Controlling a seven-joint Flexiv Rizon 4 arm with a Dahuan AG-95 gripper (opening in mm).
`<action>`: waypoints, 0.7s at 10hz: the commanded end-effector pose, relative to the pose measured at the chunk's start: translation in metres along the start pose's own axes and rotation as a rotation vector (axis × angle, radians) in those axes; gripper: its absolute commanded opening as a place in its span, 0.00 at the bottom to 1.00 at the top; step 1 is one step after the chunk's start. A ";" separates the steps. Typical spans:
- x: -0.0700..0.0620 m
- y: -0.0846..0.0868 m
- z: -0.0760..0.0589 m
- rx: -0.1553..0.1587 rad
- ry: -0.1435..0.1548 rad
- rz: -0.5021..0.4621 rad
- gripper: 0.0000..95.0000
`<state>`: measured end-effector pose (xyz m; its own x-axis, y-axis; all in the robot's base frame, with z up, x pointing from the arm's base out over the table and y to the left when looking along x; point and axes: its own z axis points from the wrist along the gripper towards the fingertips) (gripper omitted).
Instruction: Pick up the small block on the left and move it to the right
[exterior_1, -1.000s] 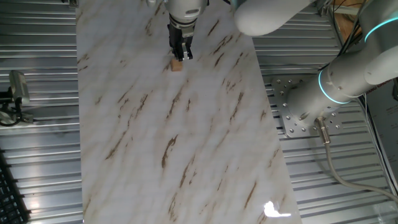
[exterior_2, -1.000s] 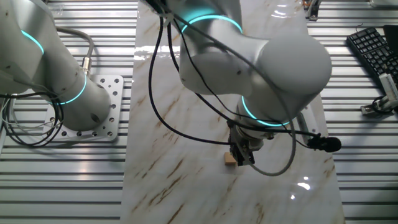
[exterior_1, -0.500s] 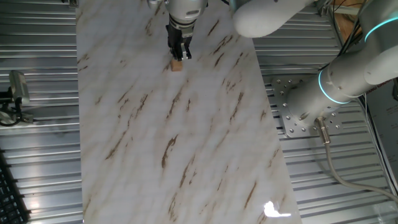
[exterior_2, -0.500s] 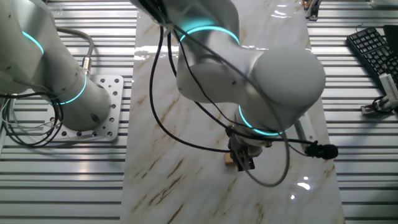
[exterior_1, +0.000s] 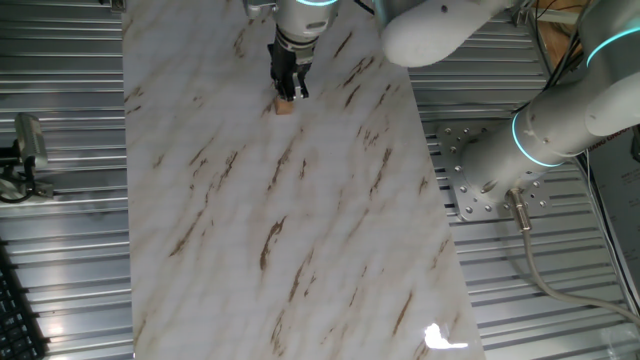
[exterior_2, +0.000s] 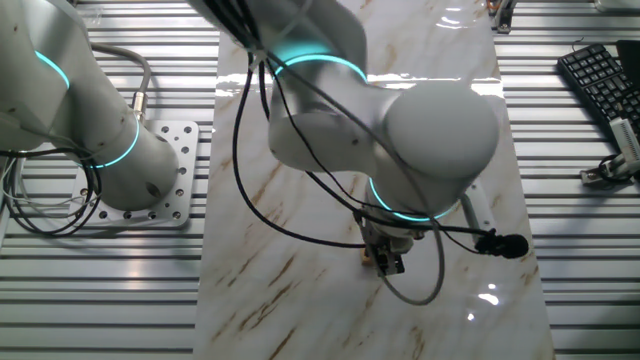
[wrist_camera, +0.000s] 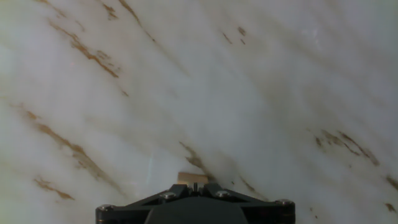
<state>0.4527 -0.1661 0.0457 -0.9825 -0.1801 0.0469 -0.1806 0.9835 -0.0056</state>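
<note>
The small block (exterior_1: 285, 104) is a tiny light-brown cube resting on the marble-patterned board (exterior_1: 300, 220), near its far end in one fixed view. My gripper (exterior_1: 289, 92) stands directly over it, fingertips at the block's top edge. In the other fixed view the gripper (exterior_2: 388, 264) covers most of the block (exterior_2: 368, 257), which peeks out on its left. In the hand view the two dark fingers (wrist_camera: 214, 186) stand together with only a thin slit between them, and the block (wrist_camera: 193, 178) shows just beyond the gripper (wrist_camera: 193, 185). The jaws look shut and hold nothing.
Ribbed metal table (exterior_1: 60, 250) surrounds the board on both sides. The arm's base (exterior_1: 500, 170) stands to the right. A keyboard (exterior_2: 600, 75) and a small clamp (exterior_2: 612, 168) lie off the board. A black cable (exterior_2: 250, 190) hangs from the arm.
The arm has lowered and shifted slightly over the block, hiding more of it in the other fixed view. The block has stayed in the same spot on the board.
</note>
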 end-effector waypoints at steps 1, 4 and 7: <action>-0.002 0.000 0.002 -0.049 0.020 -0.018 0.00; -0.002 0.000 0.002 -0.066 0.015 -0.060 0.40; -0.002 0.000 0.002 -0.065 0.010 -0.062 0.60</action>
<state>0.4529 -0.1659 0.0447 -0.9693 -0.2407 0.0512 -0.2378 0.9697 0.0566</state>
